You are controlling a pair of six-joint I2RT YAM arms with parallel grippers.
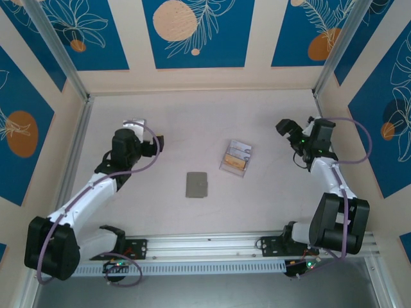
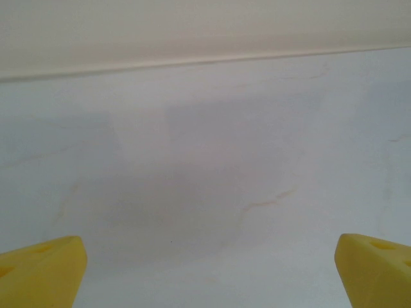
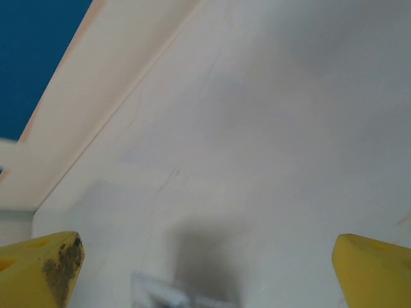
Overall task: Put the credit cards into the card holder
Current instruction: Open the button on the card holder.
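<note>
On my feed the counter reads as a smooth, matt pale surface with faint tan veining. The card holder looks dull, matt grey, against the clear glossy plastic of the box. The fingers of the left end effector look like smooth yellow plastic; a finger of the right end effector carries a rough dark scuffed patch.

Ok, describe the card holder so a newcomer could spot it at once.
Start at the pale table and look at its middle, slightly towards the near edge. The card holder is the flat, dull-grey rectangle lying there. Its neighbour further back and right, the clear plastic box, is transparent and holds the credit cards.
</note>
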